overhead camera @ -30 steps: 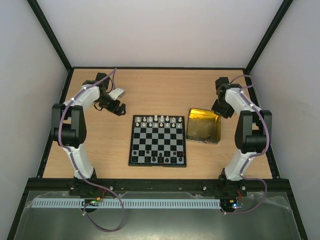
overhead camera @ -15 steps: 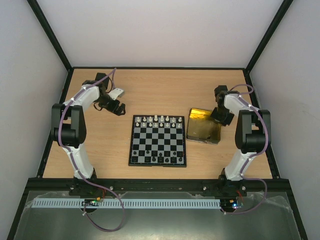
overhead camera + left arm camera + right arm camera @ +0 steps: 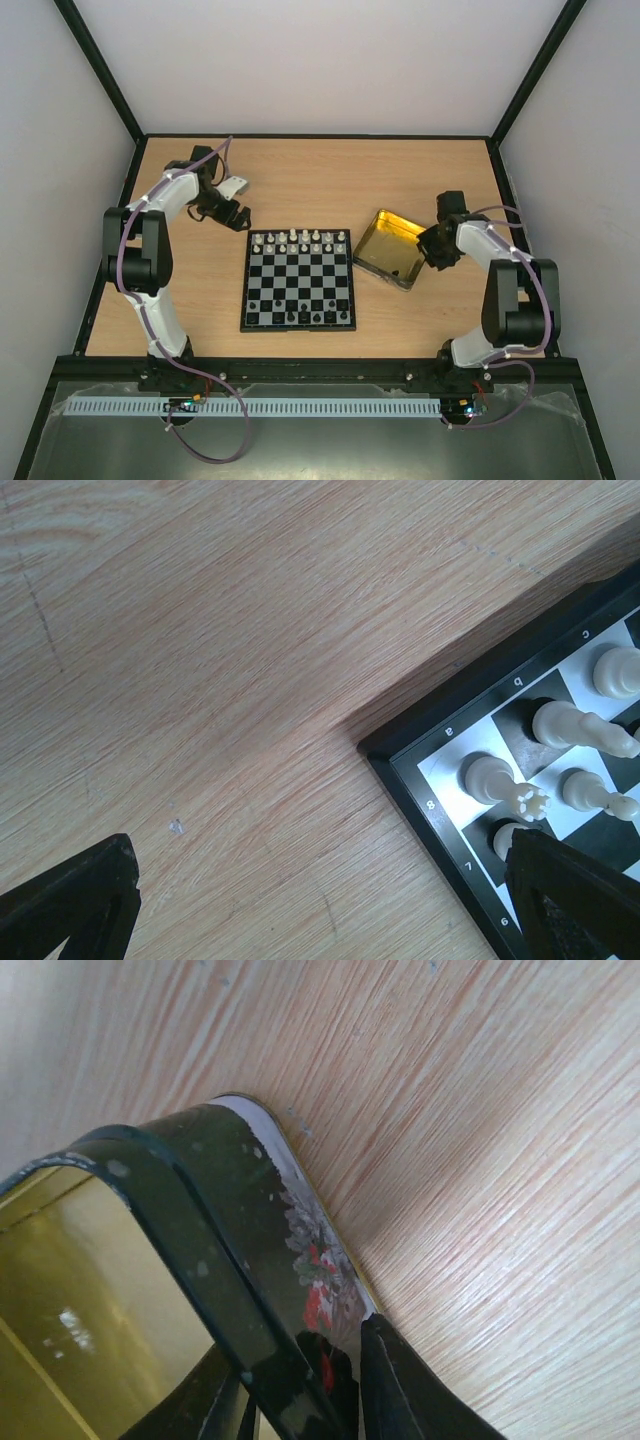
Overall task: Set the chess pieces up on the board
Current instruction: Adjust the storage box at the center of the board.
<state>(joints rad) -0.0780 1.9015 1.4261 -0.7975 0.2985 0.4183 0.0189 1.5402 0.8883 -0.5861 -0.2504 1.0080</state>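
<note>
Right pincer [image 3: 305, 1400] astride tray rim [image 3: 230, 1200]

soft, even light is coming from overhead, keeping the scene bright. the board [image 3: 297, 279] is casting only a faint, narrow shadow beside its rim. just right of the board, the gold tray [image 3: 392, 250] is glaring yellow inside; in the right wrist view its near wall is blurring.
</note>
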